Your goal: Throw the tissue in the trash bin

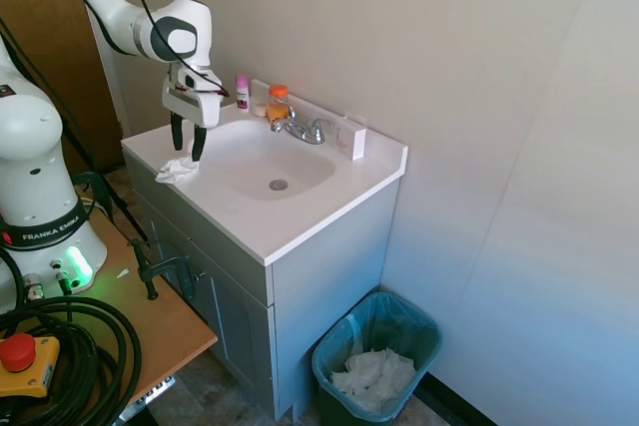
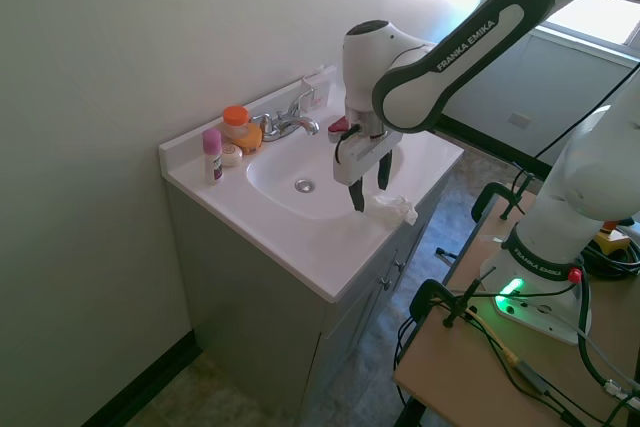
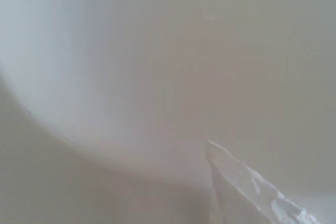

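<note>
The tissue (image 1: 176,171) is a small crumpled white wad on the vanity countertop, at the corner beside the sink basin (image 1: 262,169). My gripper (image 1: 187,154) points straight down over it, open, with the dark fingertips just above or touching the wad. In the second exterior view the tissue (image 2: 396,208) lies slightly to the side of the gripper (image 2: 369,192). The wrist view shows a ragged edge of the tissue (image 3: 257,190) against the basin rim. The dark teal trash bin (image 1: 325,378) stands on the floor beside the cabinet, lined with a bag and holding a pile of white papers (image 1: 373,376).
A chrome faucet (image 1: 305,130), an orange-capped bottle (image 1: 278,103), a pink-capped bottle (image 1: 243,91) and a white box (image 1: 351,137) line the back of the counter. A wooden table (image 1: 165,321) bearing the arm's base adjoins the cabinet. The wall runs close behind the bin.
</note>
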